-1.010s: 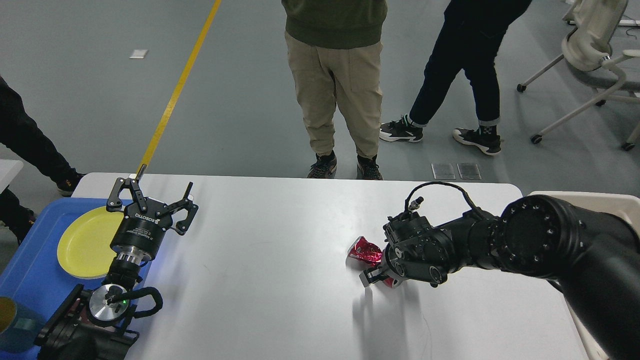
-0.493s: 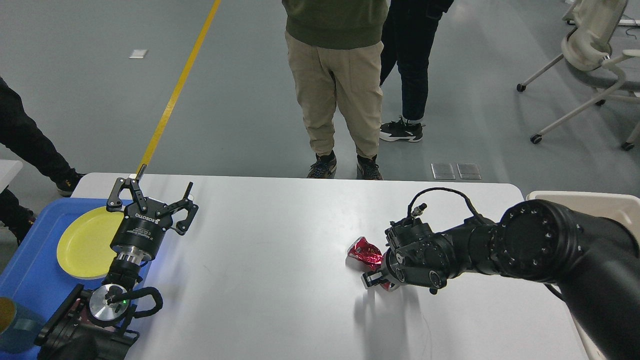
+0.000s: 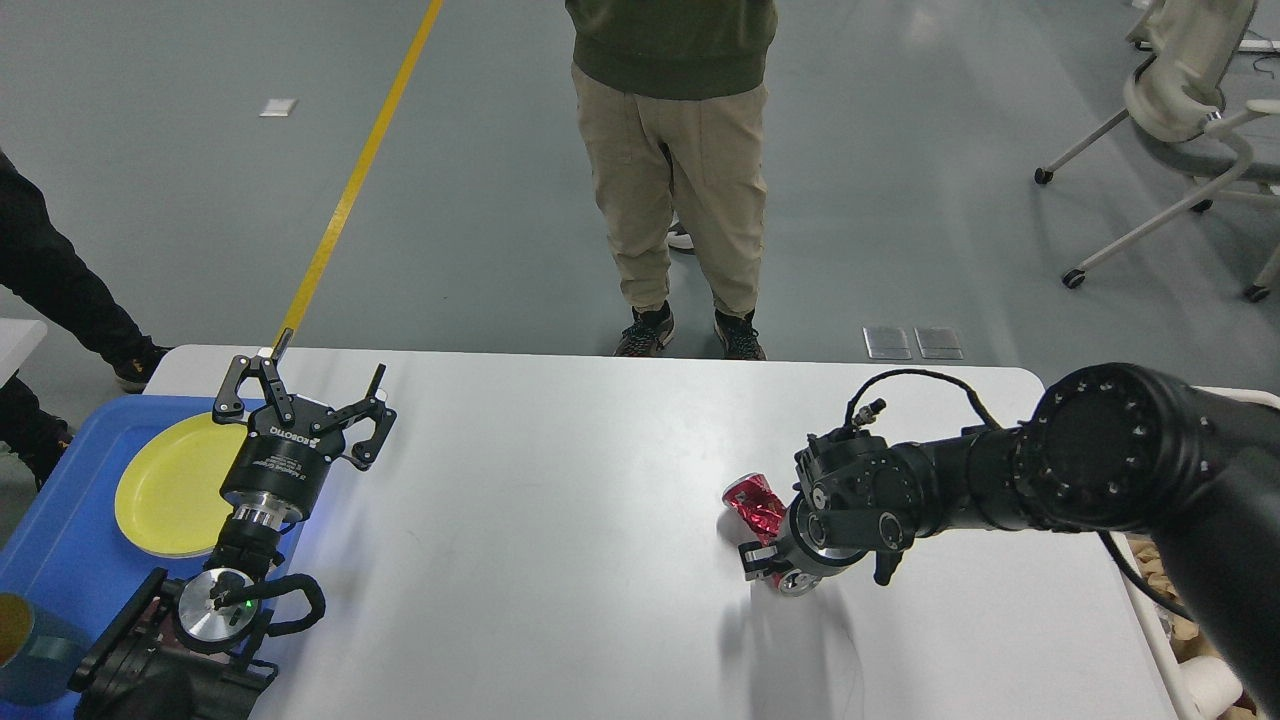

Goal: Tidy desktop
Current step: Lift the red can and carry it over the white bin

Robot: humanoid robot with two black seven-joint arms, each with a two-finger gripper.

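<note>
Since the earlier frame, the right end effector (image 3: 765, 565) had shifted toward 3 o'clock with the crumpled red can (image 3: 755, 503), apparently pinched on it, though its fingers were mostly hidden. At 9 o'clock a yellow plate (image 3: 165, 495) lay in the blue tray (image 3: 60, 540); the left end effector (image 3: 300, 400) hovered beside it, spread wide. The white bench (image 3: 540, 540) held only the can, so tidying seemed nearly done. A bystander (image 3: 670, 170) stood at 12 o'clock; a beige bin (image 3: 1160, 640) sat at 4 o'clock.

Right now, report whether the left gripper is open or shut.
Open: the left gripper shows two fingers spread wide, holding nothing, above the desktop.
</note>
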